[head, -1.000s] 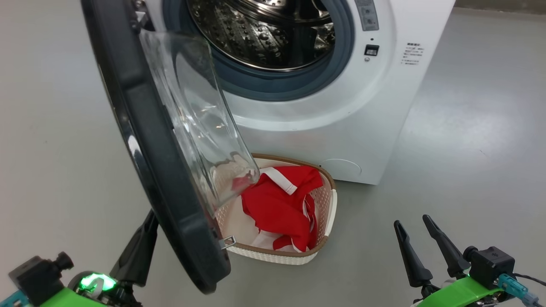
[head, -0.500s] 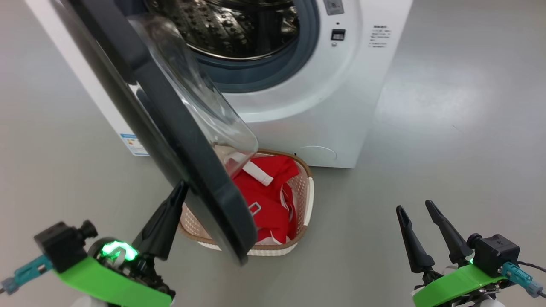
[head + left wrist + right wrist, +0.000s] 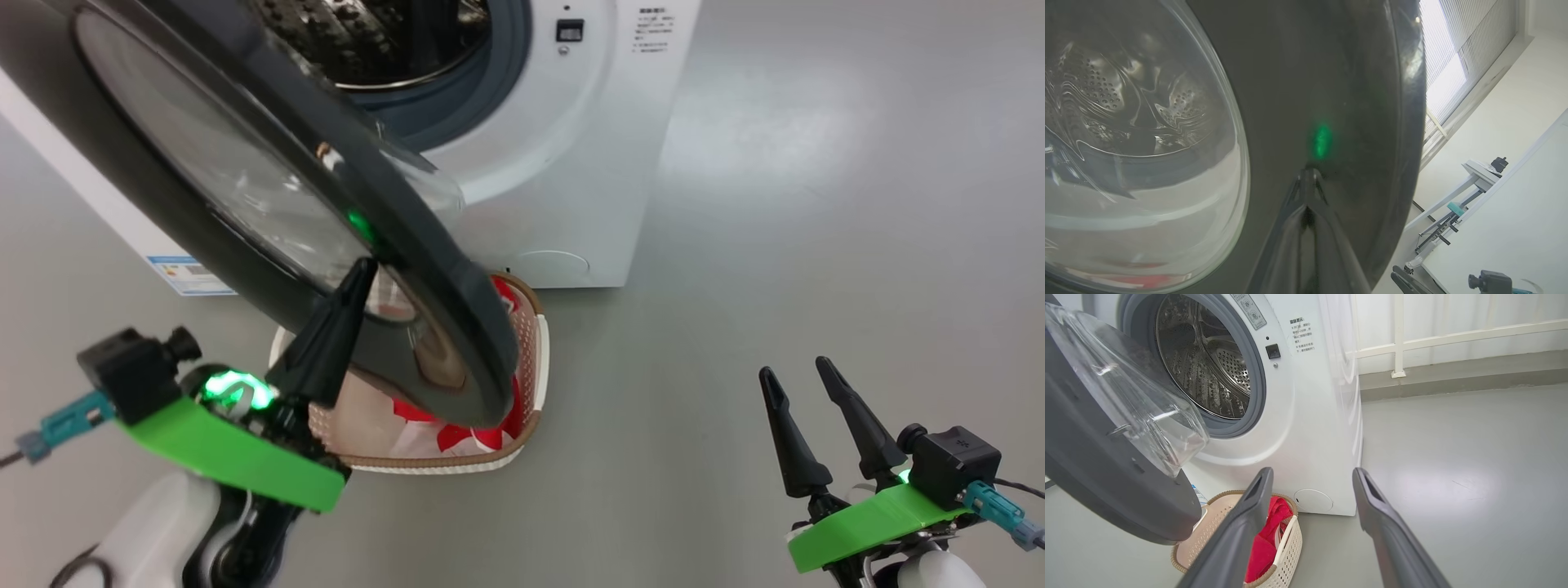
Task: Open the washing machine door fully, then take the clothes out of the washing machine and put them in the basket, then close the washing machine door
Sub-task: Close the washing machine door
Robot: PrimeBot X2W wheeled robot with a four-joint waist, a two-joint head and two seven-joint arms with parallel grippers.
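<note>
Left jaws are clenched on nothing. Their two dark fingers (image 3: pixel 328 347) are pressed together, and the tip touches the black outer rim of the door (image 3: pixel 245 196). Right jaws are released, with fingers (image 3: pixel 788 441) wide apart. They hold nothing and hang over the bare floor (image 3: pixel 816 204).

Right at the left tip, the door hangs partway between open and shut, tilted over the basket (image 3: pixel 535 367). A green glow shines on the rim just past the tip. The basket sits on the floor just under the door, a little beyond the left jaws. The red clothes (image 3: pixel 1263 547) lie inside it. From the right jaws, the basket is ahead and to the left, near but apart.

Past the basket stands the washer (image 3: pixel 563 163), well apart from both jaws. Its drum (image 3: pixel 1208 367) looks empty, as far as I can see in.

So I think two jobs are done: the door is open and the clothes are in the basket. One job is left, which is pushing the door until it shuts tight.

A blue and white sticker (image 3: pixel 189 275) sits low on the washer's side, beyond the left jaws. Some lines of small writing (image 3: pixel 1302 335) are printed on the front, beside the drum. A grey label (image 3: pixel 1248 310) sits near the top. All of it is too small to read, and I can read no brand name.
</note>
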